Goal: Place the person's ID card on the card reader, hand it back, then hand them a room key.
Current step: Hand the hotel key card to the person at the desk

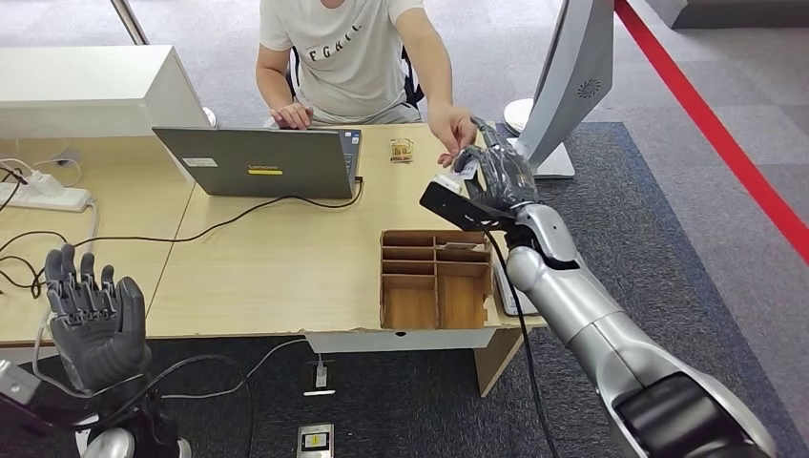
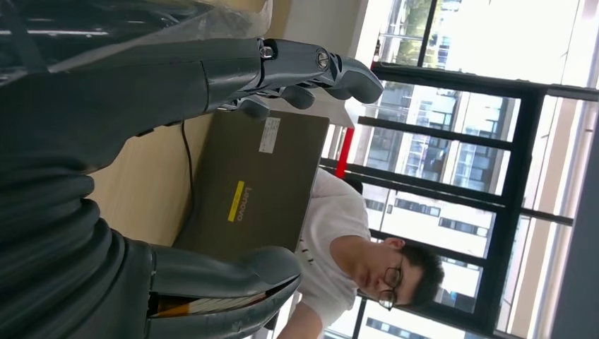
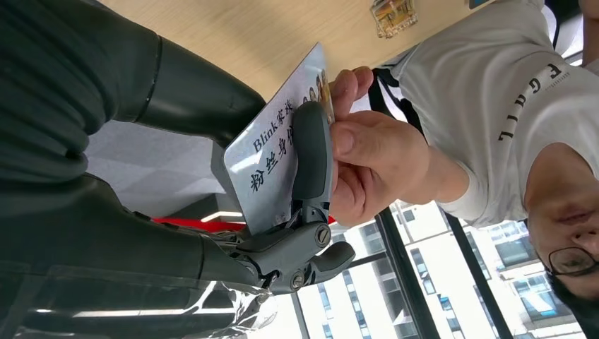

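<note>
ID card (image 3: 277, 159) sits pinched between our right hand's (image 1: 498, 176) thumb and fingers, out over the far right corner of the wooden desk (image 1: 286, 258), and the person's hand (image 3: 374, 155) grips its other end. Our left hand (image 1: 93, 320) hangs low beside the desk, fingers spread, holding nothing.

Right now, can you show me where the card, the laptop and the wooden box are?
ID card (image 3: 272, 159): right wrist view, on its printed face.
Laptop (image 1: 258, 160): head view, on the back of its lid.
Wooden divided box (image 1: 410, 307): head view, on a near compartment's floor.
</note>
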Tool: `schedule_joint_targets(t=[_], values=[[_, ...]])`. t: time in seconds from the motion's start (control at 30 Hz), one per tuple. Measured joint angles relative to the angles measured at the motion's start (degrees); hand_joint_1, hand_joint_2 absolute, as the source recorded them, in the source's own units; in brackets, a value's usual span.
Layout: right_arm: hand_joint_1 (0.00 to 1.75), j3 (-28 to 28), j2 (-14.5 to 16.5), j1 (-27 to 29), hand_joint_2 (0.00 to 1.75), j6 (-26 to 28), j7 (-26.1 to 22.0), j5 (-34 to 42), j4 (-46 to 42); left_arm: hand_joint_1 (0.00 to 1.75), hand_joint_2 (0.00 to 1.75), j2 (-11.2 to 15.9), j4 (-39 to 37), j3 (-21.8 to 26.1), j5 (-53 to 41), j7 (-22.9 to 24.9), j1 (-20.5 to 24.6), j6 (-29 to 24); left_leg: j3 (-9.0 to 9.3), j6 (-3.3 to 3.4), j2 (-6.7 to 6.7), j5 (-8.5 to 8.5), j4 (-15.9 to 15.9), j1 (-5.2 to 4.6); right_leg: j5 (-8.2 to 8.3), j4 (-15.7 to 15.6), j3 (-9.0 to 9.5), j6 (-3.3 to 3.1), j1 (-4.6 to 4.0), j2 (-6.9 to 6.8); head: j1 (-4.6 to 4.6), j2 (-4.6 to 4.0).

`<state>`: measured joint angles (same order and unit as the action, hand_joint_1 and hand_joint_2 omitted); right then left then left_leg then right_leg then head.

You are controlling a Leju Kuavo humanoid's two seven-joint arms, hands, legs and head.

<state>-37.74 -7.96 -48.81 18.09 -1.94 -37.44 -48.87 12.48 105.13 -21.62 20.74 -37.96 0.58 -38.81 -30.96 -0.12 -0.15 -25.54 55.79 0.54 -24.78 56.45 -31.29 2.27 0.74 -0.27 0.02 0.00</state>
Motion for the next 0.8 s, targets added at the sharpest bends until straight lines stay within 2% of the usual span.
schedule_joint_targets(t=[0.27, 0.3, 0.4, 0.43, 0.8], values=[[1.75, -1.2, 0.7, -1.4, 1.75, 0.4, -0.3, 1.1, 3.3, 0.00, 1.75, 0.0, 0.0, 0.0, -0.2, -0.1, -1.0, -0.6, 0.00, 0.00, 0.00, 0.00, 0.0, 0.00, 0.00, 0.0, 0.01, 0.00, 0.00, 0.00, 0.01, 0.00], [1.66, -1.3, 0.7, -1.5, 1.75, 0.5, -0.3, 1.1, 3.7, 0.00, 1.75, 0.0, 0.1, 0.0, -0.2, -0.2, -1.3, -0.6, 0.00, 0.00, 0.00, 0.00, 0.0, 0.00, 0.00, 0.0, 0.01, 0.00, 0.00, 0.00, 0.00, 0.00], [0.35, -1.6, 0.8, -1.7, 1.75, 1.2, -0.3, 1.4, 4.4, 0.00, 1.75, 0.0, 0.1, 0.0, -0.3, -0.2, -1.8, -0.7, 0.00, 0.00, 0.00, 0.00, 0.0, 0.00, 0.00, 0.0, 0.00, 0.00, 0.00, 0.00, 0.00, 0.00], [0.00, -1.8, 0.8, -1.7, 1.75, 1.7, -0.3, 1.5, 4.6, 0.00, 1.75, 0.0, 0.1, 0.0, -0.3, -0.2, -1.9, -0.7, 0.00, 0.00, 0.00, 0.00, 0.0, 0.00, 0.00, 0.0, 0.00, 0.00, 0.00, 0.00, 0.00, 0.00], [0.00, -2.8, 0.2, -1.6, 1.75, 6.1, 0.3, 2.0, 4.7, 0.00, 1.75, 0.0, 0.1, 0.2, -0.3, -0.5, -2.6, -0.7, 0.03, -0.01, 0.01, 0.01, 0.0, 0.00, 0.01, 0.0, 0.00, 0.00, 0.00, 0.00, 0.01, 0.00]])
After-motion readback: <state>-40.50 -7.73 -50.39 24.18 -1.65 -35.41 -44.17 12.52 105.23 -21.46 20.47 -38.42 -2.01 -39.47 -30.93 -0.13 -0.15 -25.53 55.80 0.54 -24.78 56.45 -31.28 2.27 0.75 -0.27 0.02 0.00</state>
